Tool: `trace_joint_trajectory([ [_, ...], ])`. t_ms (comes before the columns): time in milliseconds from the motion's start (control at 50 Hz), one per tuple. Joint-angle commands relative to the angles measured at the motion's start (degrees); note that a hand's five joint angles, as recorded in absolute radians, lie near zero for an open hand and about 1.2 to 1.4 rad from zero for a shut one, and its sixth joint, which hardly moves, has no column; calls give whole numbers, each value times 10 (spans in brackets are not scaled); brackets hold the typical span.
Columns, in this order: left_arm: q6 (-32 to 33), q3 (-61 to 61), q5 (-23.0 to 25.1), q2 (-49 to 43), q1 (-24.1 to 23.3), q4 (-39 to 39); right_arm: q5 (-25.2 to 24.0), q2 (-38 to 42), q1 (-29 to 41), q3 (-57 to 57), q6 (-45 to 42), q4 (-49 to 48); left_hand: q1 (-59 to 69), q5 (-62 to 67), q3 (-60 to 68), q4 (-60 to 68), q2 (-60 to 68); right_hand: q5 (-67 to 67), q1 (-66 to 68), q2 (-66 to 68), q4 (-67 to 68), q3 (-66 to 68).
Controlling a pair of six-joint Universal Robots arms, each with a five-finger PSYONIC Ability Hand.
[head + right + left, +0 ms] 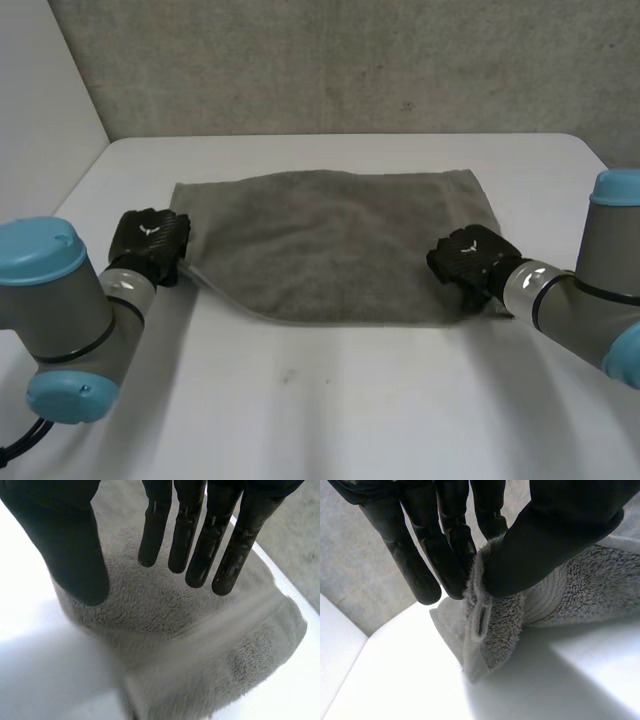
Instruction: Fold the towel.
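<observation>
A grey towel [335, 240] lies spread flat across the middle of the white table [350, 400]. My left hand [150, 243] is at the towel's near left corner. In the left wrist view the thumb and fingers [445, 555] of that hand [555, 535] pinch a bunched bit of the towel's hem [495, 625], lifted a little off the table. My right hand [468, 258] is over the towel's near right corner. There its fingers [195, 535] are straight and spread from the thumb, hovering above the rumpled towel [200, 645] and holding none of it.
A grey wall runs behind the table's far edge. A white side wall [40, 100] stands to the left. Bare white tabletop lies in front of the towel, between my two arms.
</observation>
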Motion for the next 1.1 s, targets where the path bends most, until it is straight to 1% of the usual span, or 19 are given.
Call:
trace_joint_trajectory([
  [20,-3,-10,-1,21,15,6,7,-10,-34,34,124,-54,120,107,103,102,103,-8,48,-7,-2,-3],
  [60,-5,-14,-1,30,15,7,7,-27,-52,61,187,-82,120,107,103,102,103,-55,1,-54,-49,-50],
  [80,-5,-14,-1,30,15,7,7,-27,-52,61,188,-83,120,107,103,102,103,-55,1,-54,-49,-50],
  [140,-7,-15,-1,37,19,7,9,-34,-70,93,239,-105,120,107,103,102,103,-118,-63,-118,-113,-114],
  [240,-7,-19,-1,40,19,7,11,-39,-83,111,242,-102,120,107,103,102,103,-164,-108,-163,-158,-160],
  [320,-7,-21,-1,40,19,7,8,-48,-98,121,239,-105,120,107,103,102,103,-159,-103,-158,-153,-155],
  [420,-7,-21,-1,41,23,7,3,-56,-115,137,211,-109,120,107,103,102,103,-129,-73,-128,-123,-124],
  [520,-7,-19,0,41,27,7,6,-47,-122,151,156,-134,120,107,103,102,103,-90,-35,-90,-84,-86],
  [600,-7,-20,0,42,27,7,7,-32,-123,148,147,-163,120,107,103,102,103,-40,16,-39,-34,-35],
  [740,-7,-21,0,43,28,7,7,-16,-120,138,147,-168,120,107,103,102,103,19,75,20,25,24],
  [780,-7,-21,0,43,28,7,8,-10,-120,132,149,-168,120,107,103,102,103,104,160,105,110,109],
  [800,-7,-21,0,43,28,7,8,-10,-120,131,149,-168,120,107,103,102,103,105,161,106,111,110],
  [840,-7,-21,0,43,27,7,8,-7,-118,125,153,-168,120,107,103,102,103,189,244,189,195,193],
  [860,-7,-21,0,43,27,7,10,-4,-117,122,154,-168,120,107,103,102,103,194,250,195,200,199],
  [920,-7,-22,0,43,27,6,11,0,-117,118,155,-167,120,107,103,102,103,189,245,190,195,194],
  [960,-7,-22,0,44,27,6,11,6,-116,115,157,-162,120,107,103,102,103,132,188,133,138,137],
  [1000,-7,-22,0,44,27,6,11,6,-116,115,157,-162,120,107,103,102,103,132,188,133,138,136],
  [1040,-7,-22,0,45,27,6,11,8,-115,115,170,-158,120,107,103,102,103,23,79,24,29,28],
  [1100,-7,-22,0,45,27,6,11,7,-116,114,196,-156,120,107,103,102,103,21,77,21,27,25],
])
